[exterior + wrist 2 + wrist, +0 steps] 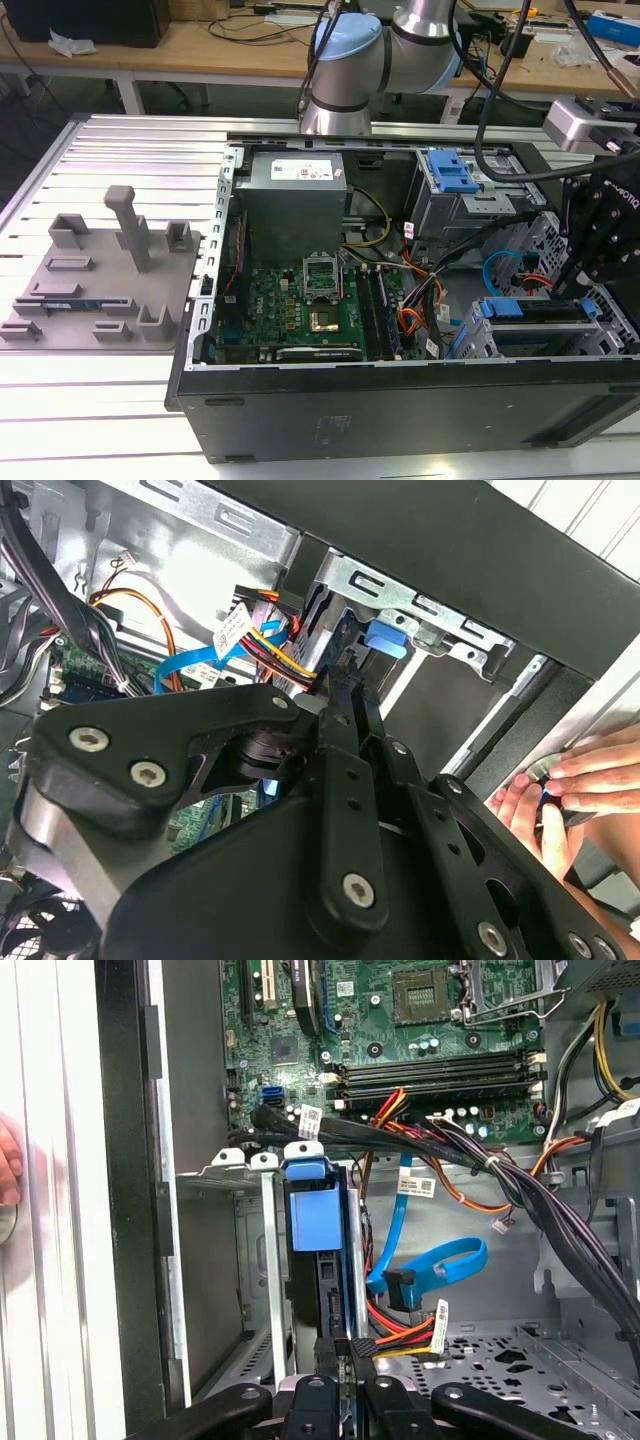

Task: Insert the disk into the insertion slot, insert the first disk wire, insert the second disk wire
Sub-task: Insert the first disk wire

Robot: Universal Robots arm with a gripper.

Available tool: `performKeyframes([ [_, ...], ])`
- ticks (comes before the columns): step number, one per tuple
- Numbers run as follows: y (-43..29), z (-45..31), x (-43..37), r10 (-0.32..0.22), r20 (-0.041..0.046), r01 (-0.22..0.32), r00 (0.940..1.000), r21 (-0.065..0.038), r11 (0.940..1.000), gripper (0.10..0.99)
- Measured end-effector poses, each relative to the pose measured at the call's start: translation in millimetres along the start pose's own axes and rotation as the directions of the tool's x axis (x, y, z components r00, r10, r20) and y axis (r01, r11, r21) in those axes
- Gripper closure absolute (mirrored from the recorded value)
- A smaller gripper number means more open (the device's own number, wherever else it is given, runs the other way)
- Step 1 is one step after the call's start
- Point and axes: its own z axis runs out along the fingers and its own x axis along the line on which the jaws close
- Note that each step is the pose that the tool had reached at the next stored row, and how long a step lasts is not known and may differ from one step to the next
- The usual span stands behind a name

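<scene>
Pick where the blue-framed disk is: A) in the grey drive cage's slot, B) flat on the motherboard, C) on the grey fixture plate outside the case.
A: in the first wrist view the disk sits inside the insertion slot, the claw at its end.

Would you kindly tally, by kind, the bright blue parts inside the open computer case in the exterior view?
Latch on the taller cage: 1
Disk carrier: 1
Flat cable: 1
Total: 3
</scene>
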Motion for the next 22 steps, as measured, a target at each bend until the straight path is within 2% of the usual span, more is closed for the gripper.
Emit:
performKeyframes([
  [22,-0.1,5.3,-0.6,-0.002,-0.0001,0.002,1.0,0.0,1.0,0.922],
])
